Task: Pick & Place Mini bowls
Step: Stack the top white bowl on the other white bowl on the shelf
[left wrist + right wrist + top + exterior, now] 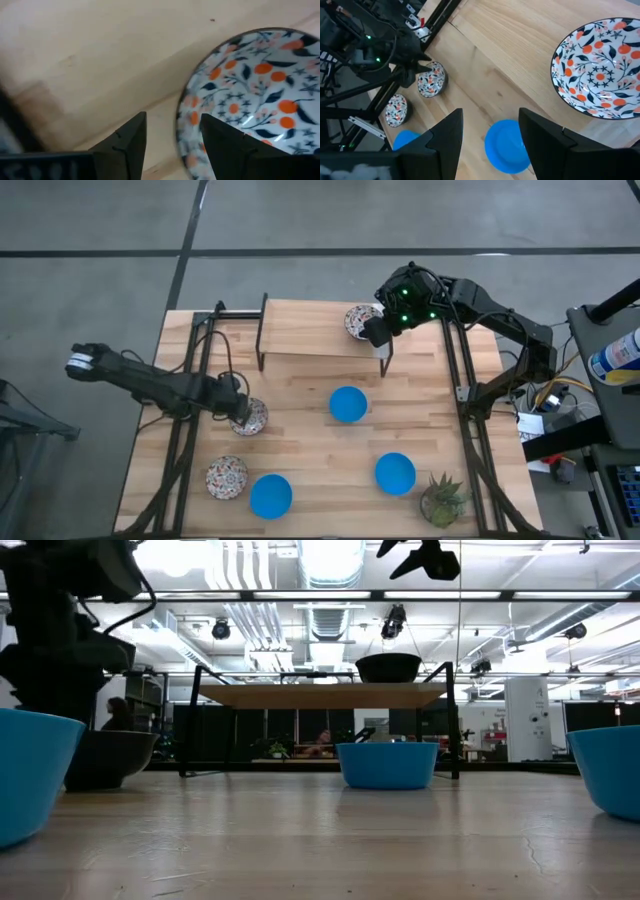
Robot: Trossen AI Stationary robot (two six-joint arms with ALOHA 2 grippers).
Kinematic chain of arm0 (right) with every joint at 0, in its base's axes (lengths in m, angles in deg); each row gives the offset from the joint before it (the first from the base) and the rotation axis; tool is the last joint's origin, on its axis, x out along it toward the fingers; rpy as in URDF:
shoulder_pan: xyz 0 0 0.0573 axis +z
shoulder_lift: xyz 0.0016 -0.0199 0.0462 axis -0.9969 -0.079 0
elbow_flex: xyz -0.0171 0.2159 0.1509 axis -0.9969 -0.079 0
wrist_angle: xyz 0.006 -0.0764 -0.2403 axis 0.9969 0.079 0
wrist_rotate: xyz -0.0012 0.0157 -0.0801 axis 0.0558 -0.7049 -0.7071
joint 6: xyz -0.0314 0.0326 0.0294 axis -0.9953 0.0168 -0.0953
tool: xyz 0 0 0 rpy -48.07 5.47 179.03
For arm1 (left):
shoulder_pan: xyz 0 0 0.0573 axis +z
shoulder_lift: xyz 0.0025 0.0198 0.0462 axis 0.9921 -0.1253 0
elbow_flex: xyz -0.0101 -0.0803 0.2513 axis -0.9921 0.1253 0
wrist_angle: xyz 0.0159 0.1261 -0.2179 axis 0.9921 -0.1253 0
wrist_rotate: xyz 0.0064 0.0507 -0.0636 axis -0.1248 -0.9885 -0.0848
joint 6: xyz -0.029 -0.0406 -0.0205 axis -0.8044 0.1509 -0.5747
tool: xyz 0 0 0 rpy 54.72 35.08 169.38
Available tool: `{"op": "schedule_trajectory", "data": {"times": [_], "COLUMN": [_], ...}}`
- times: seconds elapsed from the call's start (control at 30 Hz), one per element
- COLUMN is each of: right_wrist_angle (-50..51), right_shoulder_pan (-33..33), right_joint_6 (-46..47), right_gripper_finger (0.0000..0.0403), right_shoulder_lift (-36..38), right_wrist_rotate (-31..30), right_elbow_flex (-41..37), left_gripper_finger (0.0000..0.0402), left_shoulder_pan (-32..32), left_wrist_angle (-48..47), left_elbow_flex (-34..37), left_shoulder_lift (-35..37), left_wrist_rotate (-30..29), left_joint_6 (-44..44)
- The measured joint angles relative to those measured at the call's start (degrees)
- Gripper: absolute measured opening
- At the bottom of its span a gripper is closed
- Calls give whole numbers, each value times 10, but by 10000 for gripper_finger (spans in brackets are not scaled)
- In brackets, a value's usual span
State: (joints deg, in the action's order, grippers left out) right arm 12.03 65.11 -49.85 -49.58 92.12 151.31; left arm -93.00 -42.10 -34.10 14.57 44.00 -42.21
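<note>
1. 6 mini bowls are in sight, 3 floral and 3 plain blue, all on the wooden table (300, 395) or on the raised wooden shelf (310, 330) at its far side.
2. The shelf floral bowl (359, 321) sits upright near the right end of the shelf; the right wrist view shows its white inside with red and dark sprigs (600, 70).
3. The right gripper (378, 330) hangs just beside this bowl at the shelf's right end. Its 2 dark fingers (545, 145) are spread, with nothing between them, and the bowl lies off to one side of them.
4. The mid-left floral bowl (250, 417) rests on the table toward the left side. The left gripper (237, 408) is down at its rim: in the left wrist view 1 finger (230, 150) lies over the bowl's inside and the other stands outside the rim (182, 122), so the spread jaws straddle the edge without pinching it.
5. The front-left floral bowl (227, 477) stands near the table's front-left part, with the front-left blue bowl (270, 495) just beside it on the right.
6. The centre blue bowl (348, 404) sits in the middle of the table, in front of the shelf; the low view shows it upright (387, 764).
7. The front-right blue bowl (395, 473) stands toward the front right, near a small potted green plant (443, 498) at the front-right corner.
</note>
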Motion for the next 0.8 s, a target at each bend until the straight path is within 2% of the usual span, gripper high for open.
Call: {"op": "schedule_trajectory", "data": {"times": [0.17,0.3,0.43,0.67,0.8], "right_wrist_angle": [0,0,0,0,0], "right_shoulder_pan": [2,5,7,7,14], "right_joint_6": [2,2,2,0,1], "right_gripper_finger": [187,187,187,187,187], "right_shoulder_lift": [0,0,0,0,0], "right_wrist_rotate": [0,0,0,0,-9], "right_elbow_flex": [0,0,0,0,0], "left_gripper_finger": [179,165,123,25,10], "left_shoulder_pan": [0,0,0,0,0], "left_wrist_angle": [69,73,79,126,141], "left_elbow_flex": [47,68,70,69,66], "left_shoulder_lift": [0,0,2,6,12], "left_wrist_rotate": [46,57,61,62,62], "left_joint_6": [-27,-46,-47,-50,-64]}}
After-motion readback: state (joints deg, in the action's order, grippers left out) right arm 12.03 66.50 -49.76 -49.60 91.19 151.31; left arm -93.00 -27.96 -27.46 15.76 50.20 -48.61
